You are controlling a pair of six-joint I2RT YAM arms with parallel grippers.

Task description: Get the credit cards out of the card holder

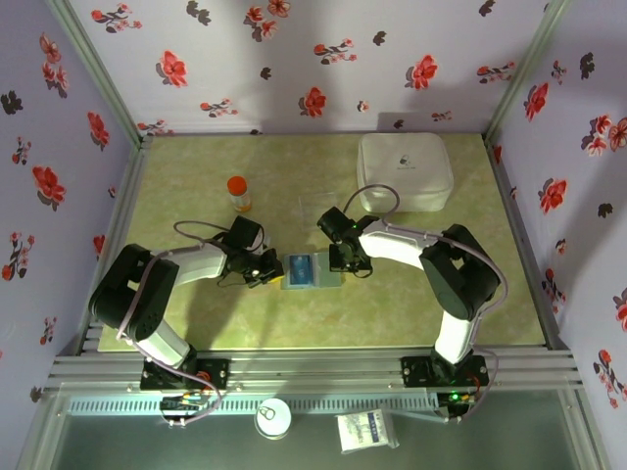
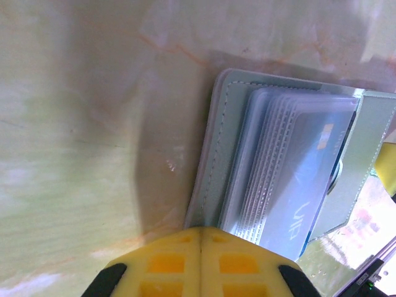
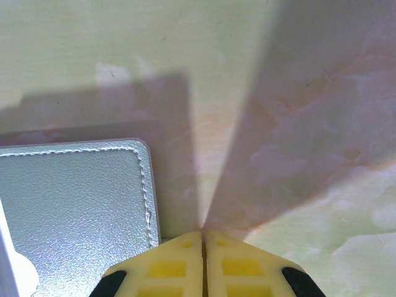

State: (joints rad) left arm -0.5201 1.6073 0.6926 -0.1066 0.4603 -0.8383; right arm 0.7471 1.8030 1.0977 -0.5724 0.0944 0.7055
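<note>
The left pincer (image 1: 267, 270) and right pincer (image 1: 347, 262), both clenched empty, flank the open card holder (image 1: 312, 270) in the middle of the table (image 1: 294, 181), a bluish card (image 2: 297, 185) sitting in its clear sleeves (image 2: 260, 154), so seemingly none is out yet

Overhead, wrist cameras close on card holder (image 1: 312, 271)

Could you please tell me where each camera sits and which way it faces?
Top external: above and behind the arms, looking down at the table; left gripper and right gripper flank the card holder.
Left wrist: looks down past its shut yellow fingers at the holder's clear sleeves.
Right wrist: looks down past its shut fingers at the holder's stitched corner.
Shared: the holder, in all three.
</note>
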